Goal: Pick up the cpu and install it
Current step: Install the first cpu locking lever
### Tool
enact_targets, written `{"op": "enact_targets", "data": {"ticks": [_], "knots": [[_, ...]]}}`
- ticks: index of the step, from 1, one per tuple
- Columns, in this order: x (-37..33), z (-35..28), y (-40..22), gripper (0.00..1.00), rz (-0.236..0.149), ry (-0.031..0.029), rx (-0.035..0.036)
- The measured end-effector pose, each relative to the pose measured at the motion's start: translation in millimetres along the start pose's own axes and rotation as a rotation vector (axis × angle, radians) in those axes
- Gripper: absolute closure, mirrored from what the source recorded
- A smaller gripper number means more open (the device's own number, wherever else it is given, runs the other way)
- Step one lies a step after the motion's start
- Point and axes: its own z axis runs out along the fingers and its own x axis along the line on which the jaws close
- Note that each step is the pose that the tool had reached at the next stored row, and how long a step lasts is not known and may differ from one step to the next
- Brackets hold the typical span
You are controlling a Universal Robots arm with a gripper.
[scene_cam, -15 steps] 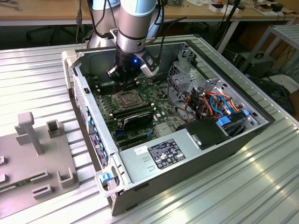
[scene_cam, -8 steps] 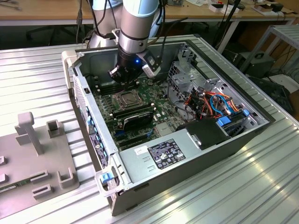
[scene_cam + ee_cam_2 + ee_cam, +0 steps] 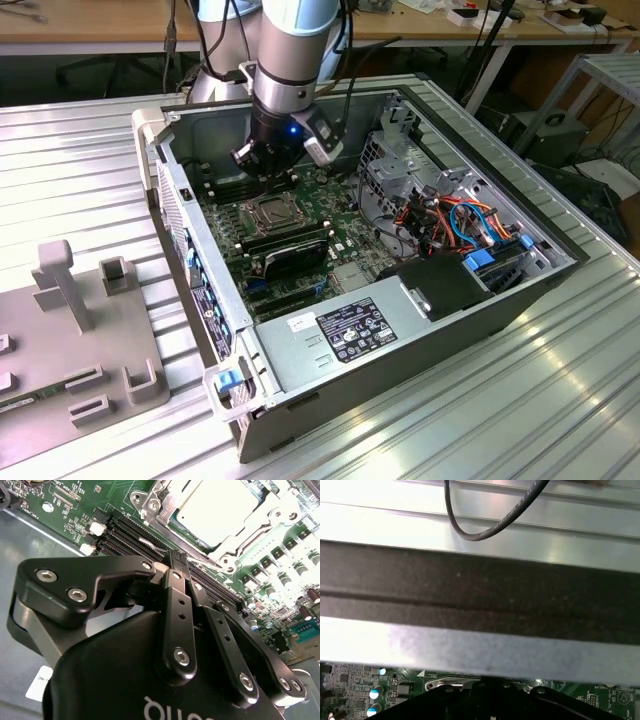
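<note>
The cpu is a flat silver square lying in the motherboard socket, with the metal frame around it. In the exterior view the socket sits mid-board inside the open computer case. My gripper hangs from the arm just behind the socket, low over the board. In the second wrist view its black fingers converge to meet at the gripper tips, over the long black memory slots beside the socket. The gripper is shut and I see nothing between its fingers.
A power supply fills the case's near end, and coloured cables with drive bays sit on the exterior view's right. A grey fixture lies on the ribbed metal table at the exterior view's left. The case's upper wall stands close by the wrist.
</note>
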Motion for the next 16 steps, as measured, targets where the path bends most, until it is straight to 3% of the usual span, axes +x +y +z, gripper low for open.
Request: {"op": "enact_targets", "data": {"ticks": [16], "knots": [[-1.7, 5.0, 0.1, 0.89, 0.000, 0.0000, 0.0000]]}}
